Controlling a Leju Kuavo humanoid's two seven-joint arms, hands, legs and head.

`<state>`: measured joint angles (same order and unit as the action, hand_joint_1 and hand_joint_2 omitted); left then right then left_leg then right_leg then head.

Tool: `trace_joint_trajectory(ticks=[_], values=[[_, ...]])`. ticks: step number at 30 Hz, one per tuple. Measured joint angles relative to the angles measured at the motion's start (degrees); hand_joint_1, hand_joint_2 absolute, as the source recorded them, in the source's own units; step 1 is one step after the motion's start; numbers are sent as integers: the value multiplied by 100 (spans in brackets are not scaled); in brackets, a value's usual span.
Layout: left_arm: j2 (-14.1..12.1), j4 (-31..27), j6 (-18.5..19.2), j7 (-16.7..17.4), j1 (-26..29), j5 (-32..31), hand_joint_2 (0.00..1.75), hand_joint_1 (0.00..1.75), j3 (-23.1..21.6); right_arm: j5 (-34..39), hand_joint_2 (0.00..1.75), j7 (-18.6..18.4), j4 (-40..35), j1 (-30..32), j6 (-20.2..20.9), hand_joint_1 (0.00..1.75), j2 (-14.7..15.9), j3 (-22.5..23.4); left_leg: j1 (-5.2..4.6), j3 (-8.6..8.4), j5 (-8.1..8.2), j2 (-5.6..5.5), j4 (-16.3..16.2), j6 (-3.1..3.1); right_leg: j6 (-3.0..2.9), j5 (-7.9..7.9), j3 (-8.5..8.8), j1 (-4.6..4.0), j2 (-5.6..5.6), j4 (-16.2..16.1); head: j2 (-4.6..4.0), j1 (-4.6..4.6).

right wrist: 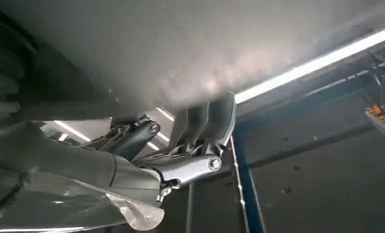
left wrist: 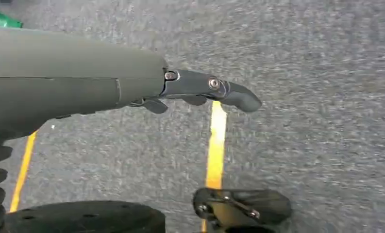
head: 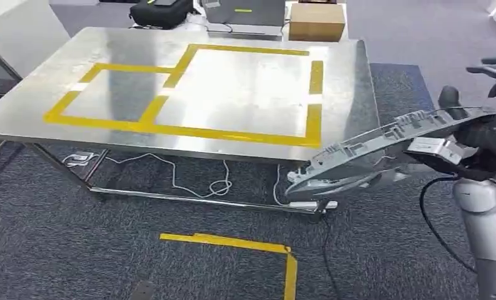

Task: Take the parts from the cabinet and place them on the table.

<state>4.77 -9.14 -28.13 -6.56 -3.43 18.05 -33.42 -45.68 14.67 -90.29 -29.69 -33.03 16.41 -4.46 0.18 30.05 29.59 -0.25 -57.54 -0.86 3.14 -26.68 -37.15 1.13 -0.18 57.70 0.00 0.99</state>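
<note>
The right robot hand (head: pixel 483 134) grips one end of a long grey plastic part (head: pixel 370 153), held in the air off the surface's (head: pixel 245 94) near right corner, seemingly light but stiff and unwieldy, while the left robot hand (left wrist: pixel 200 92) hangs empty with fingers apart.

Long grey moulded part (head: pixel 383 147) — ribbed upper face, tilted, held in air beside the steel table (head: pixel 107 47) corner — not on it.

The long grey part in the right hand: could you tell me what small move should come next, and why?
Probably carry the grey part forward and leftward over the steel table. The right hand holds it beyond the table's near right corner, above the carpet, so it cannot be set down yet.
</note>
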Motion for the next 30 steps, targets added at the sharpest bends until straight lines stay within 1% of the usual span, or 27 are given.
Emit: trace_joint_trajectory(ticks=[1,3,4,5,7,9,10,11,12,13,14,15,16,17,18,19,20,21,22,23,24,25,26,27,28,29,30], values=[[2,0,-4,2,0,0,175,0,-2,-6,175,0,4,31,13,175,7,0,-3,41,26,9,-2,18,-120,98,55,8,8,101,0,-24],[-2,0,-15,13,11,4,175,0,-2,-11,175,0,7,57,11,175,15,9,-9,-29,102,14,-28,63,-193,28,66,12,25,145,0,-44],[-11,0,-17,13,2,7,175,0,-2,-22,175,2,5,63,9,175,15,9,1,22,76,18,-164,85,-229,-8,121,24,23,132,0,-42],[-9,0,-17,13,-10,7,175,0,-2,-26,175,2,4,60,9,175,22,9,1,189,48,18,-475,119,-258,-46,181,32,3,133,0,-44],[-9,0,-18,13,-15,9,175,0,-2,-44,175,2,4,66,7,175,24,9,7,715,340,17,-1325,165,-294,-140,282,15,-23,126,0,-77],[-9,0,-15,13,8,11,175,0,-2,-59,175,2,4,82,7,175,24,7,-2,1132,605,16,-1840,136,-312,-237,390,-19,-41,126,0,-79],[-9,0,-15,13,21,11,175,0,-2,-66,175,2,4,85,7,175,24,4,-19,1208,551,16,-1814,93,-318,-292,468,-48,-54,126,0,-79],[-9,0,-13,13,25,11,175,0,-2,-66,175,2,4,85,9,175,24,4,-44,1186,361,17,-1607,26,-327,-355,555,-78,-83,124,0,-77],[-9,0,-15,13,23,11,175,0,-2,-66,175,2,4,83,9,175,24,4,-91,1086,41,24,-1204,-76,-340,-423,662,-120,-120,116,0,-81],[-9,0,-15,13,20,11,175,0,-2,-66,175,0,4,80,7,175,24,4,-172,964,-349,94,-733,-225,-349,-490,765,-156,-171,101,0,-77],[-32,4,-17,13,24,11,175,0,-2,-66,175,0,11,95,7,175,24,4,-301,896,-680,287,-361,-388,-354,-552,734,-135,-212,74,0,-74],[-75,9,-17,13,11,11,175,0,-2,-66,175,-2,22,98,7,175,24,4,-335,896,-424,335,-445,-446,-306,-594,890,-201,-226,64,0,-31],[-2,7,-15,13,3,11,175,0,-4,-68,175,0,20,96,2,175,48,18,-346,795,-485,338,-203,-368,-307,-641,898,-199,-323,38,0,-40],[-22,9,-15,13,7,13,175,0,-4,-74,175,0,15,101,2,175,50,22,-333,789,-516,257,-154,-389,-285,-602,972,-201,-342,6,0,-55],[-6,9,-15,13,11,11,175,0,-4,-81,175,0,6,99,2,175,50,22,-324,735,-480,213,-97,-417,-212,-545,993,-194,-355,-3,0,-57],[-9,9,-18,13,18,7,175,0,-4,-85,175,0,-2,65,0,175,55,35,-259,584,-528,141,-16,-378,-187,-611,1007,-206,-367,1,0,-50],[-18,9,-17,11,17,0,175,0,-2,-79,175,-2,-4,58,-2,175,59,39,-244,506,-517,88,28,-382,-161,-647,988,-184,-218,134,-2,-44],[-13,9,-17,7,-7,0,175,0,-2,-72,175,-2,-2,21,-13,175,70,48,-222,471,-497,59,32,-405,-132,-687,793,-164,-86,466,-2,-46],[-9,9,-17,7,-27,0,175,0,-2,-74,175,0,-2,9,-11,175,76,48,-196,458,-461,-6,31,-397,-88,-782,473,-146,-14,935,-2,-46],[0,9,-9,7,-32,0,175,0,-4,-74,175,0,-2,34,-11,175,76,48,-181,435,-424,-60,32,-387,-54,-984,152,-123,9,1361,-2,-48],[9,9,-11,2,-28,0,175,0,-4,-74,175,0,0,65,-11,175,76,48,-166,404,-385,-123,31,-368,-26,-1137,-98,-93,10,1631,-2,-46],[13,9,-11,2,-11,0,175,0,-4,-76,175,0,2,89,-11,175,76,48,-150,346,-336,-195,30,-340,8,-1128,-257,-63,11,1685,-2,-46],[15,9,-11,2,9,0,175,0,-4,-76,175,0,2,93,-11,175,76,46,-134,277,-288,-260,29,-312,28,-943,-281,-28,10,1497,-2,-53],[15,9,-13,0,16,0,175,0,-4,-79,175,0,2,90,-11,175,76,48,-120,208,-235,-298,26,-290,56,-648,-217,4,15,1149,-2,-46],[15,9,-13,-2,16,0,175,0,-4,-79,175,-2,2,88,-11,175,83,48,-103,131,-174,-331,20,-260,65,-240,-107,41,21,661,-2,-48],[15,9,-13,-2,18,-2,175,0,-4,-79,175,-2,2,95,-13,175,85,48,-93,83,-106,-369,10,-223,107,169,-32,80,37,241,-2,-44],[9,11,-13,-2,15,0,175,0,-4,-72,175,-2,15,109,-15,175,85,48,-92,54,-61,-409,-49,-174,100,38,-44,59,56,173,-2,-59]])
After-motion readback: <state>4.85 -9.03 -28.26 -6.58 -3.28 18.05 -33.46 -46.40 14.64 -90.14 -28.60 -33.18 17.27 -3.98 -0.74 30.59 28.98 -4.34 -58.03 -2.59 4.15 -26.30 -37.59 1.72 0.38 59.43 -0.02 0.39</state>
